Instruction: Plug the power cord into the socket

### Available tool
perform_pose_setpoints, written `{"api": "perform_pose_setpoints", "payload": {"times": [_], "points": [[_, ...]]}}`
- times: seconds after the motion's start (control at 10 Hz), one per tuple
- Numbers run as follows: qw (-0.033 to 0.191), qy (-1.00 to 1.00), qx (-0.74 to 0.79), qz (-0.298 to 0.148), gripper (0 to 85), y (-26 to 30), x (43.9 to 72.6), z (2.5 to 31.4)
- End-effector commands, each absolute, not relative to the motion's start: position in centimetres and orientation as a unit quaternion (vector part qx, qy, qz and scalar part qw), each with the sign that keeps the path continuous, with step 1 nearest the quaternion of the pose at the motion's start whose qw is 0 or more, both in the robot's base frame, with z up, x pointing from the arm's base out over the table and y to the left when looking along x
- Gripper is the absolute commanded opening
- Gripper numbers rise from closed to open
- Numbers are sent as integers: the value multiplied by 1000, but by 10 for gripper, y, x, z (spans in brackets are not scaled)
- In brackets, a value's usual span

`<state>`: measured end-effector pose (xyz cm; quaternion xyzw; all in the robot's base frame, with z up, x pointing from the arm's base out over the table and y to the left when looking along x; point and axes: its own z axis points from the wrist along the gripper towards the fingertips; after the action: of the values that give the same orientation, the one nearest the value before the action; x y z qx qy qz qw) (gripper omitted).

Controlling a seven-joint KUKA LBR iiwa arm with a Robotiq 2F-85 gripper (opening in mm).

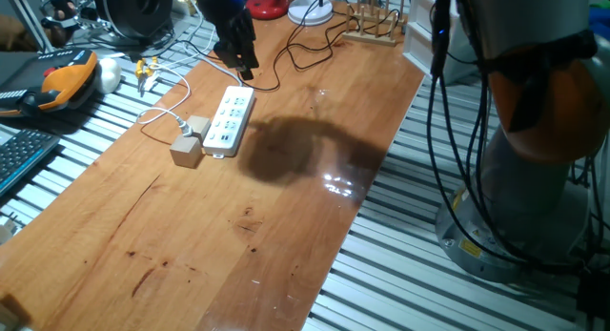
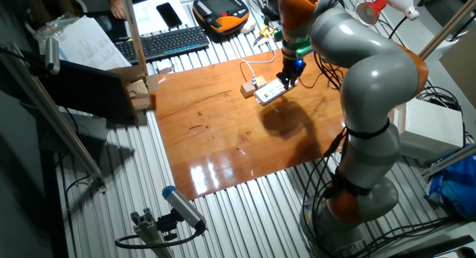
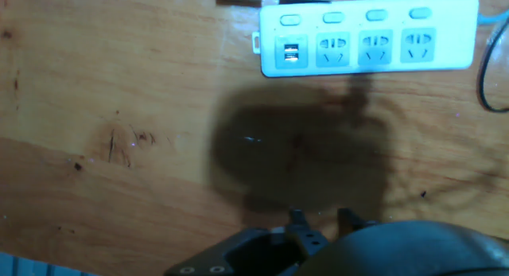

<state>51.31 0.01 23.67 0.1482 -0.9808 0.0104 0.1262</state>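
We see the power strip [image 1: 229, 121] lying flat on the desk [image 1: 191, 236] with all outlets empty. The white cord [image 1: 162, 116] lies beside it, unplugged. The gripper [image 1: 240, 62] hovers above the strip's far end; the jaws are partly open, but we cannot tell whether they are moving. Grasping and insertion remain.

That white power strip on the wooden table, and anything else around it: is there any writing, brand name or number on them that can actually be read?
No text can be read anywhere in these views.
Power strip: only outlet holes and small oval buttons show, no lettering.
Papers beside the keyboard: printed, but too small to read.
Orange handheld controller: screen and keys too small and blurred to read.
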Motion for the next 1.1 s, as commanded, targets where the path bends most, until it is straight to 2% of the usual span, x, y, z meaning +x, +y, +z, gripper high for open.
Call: {"api": "perform_pose_setpoints", "payload": {"times": [0.0, 0.4, 0.8, 0.9, 1.0], "points": [[127, -980, 151, 10, 0, 0, 513, 236], [107, -982, 156, 7, 0, -1, 509, 237], [109, -987, 119, 8, 0, -1, 509, 237], [104, -988, 111, 4, 0, -1, 509, 237], [112, -987, 116, 1, 0, -1, 509, 237]]}}
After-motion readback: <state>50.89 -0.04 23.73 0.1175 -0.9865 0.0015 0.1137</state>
